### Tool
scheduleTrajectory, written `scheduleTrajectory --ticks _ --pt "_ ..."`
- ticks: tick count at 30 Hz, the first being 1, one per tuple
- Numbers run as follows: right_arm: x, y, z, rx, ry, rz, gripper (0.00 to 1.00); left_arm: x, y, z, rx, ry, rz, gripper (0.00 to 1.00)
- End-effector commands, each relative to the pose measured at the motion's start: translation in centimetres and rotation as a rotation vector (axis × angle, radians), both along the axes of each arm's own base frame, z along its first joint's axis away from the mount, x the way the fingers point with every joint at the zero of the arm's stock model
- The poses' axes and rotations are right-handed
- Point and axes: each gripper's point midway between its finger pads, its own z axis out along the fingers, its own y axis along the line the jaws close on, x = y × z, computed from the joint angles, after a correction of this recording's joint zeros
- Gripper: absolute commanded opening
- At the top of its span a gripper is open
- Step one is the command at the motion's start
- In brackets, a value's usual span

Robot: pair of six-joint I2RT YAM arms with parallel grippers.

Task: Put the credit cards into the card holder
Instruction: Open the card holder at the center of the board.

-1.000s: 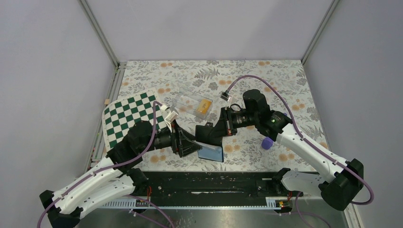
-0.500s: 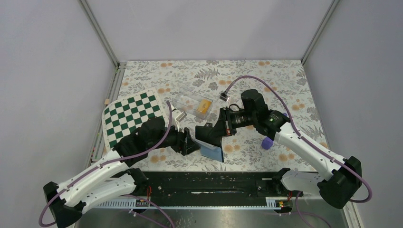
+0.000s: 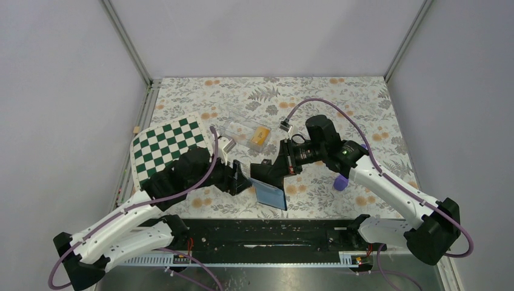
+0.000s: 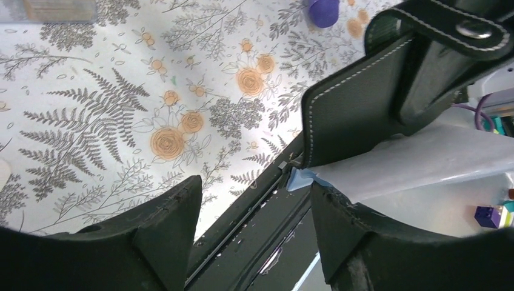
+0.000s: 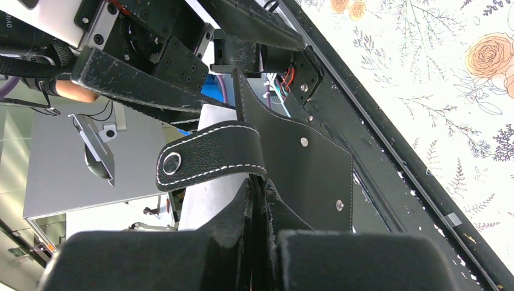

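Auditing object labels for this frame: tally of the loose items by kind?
black folding leather wallet, pale blue inside: 1
clear plastic rectangular box: 1
orange-yellow plastic card, inside the box: 1 visible
purple cylinder: 1
green-and-white checkered mat: 1
Total: 5

Soft, even overhead light leaves only faint shadows on the floral-patterned counter [image 3: 376, 103]. In the wrist views, the left pincer [image 4: 254, 206] and right pincer [image 5: 259, 194] blur close up.
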Motion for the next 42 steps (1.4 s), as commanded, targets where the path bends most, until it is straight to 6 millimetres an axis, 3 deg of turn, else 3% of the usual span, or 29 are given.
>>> scheduleTrajectory --ticks 1,6,24,29,42 --pt "-0.1 0.2 1.8 0.044 -0.032 0.031 0.0 1.3 0.2 1.5 0.021 -0.047 0.04 0.65" --pt "-0.1 0.2 1.6 0.041 -0.029 0.033 0.0 0.9 -1.0 2.6 -0.049 -0.06 -0.002 0.65" --pt "0.1 0.4 1.5 0.03 -0.032 0.043 0.0 1.4 -1.1 0.9 0.067 -0.019 0.012 0.63" --pt "0.2 0.4 1.5 0.027 -0.032 0.047 0.0 2.0 -0.2 -0.1 0.173 -0.018 0.048 0.62" --pt "0.1 0.3 0.8 0.006 -0.023 0.053 0.0 2.2 -0.2 0.4 0.229 -0.054 0.052 0.62"
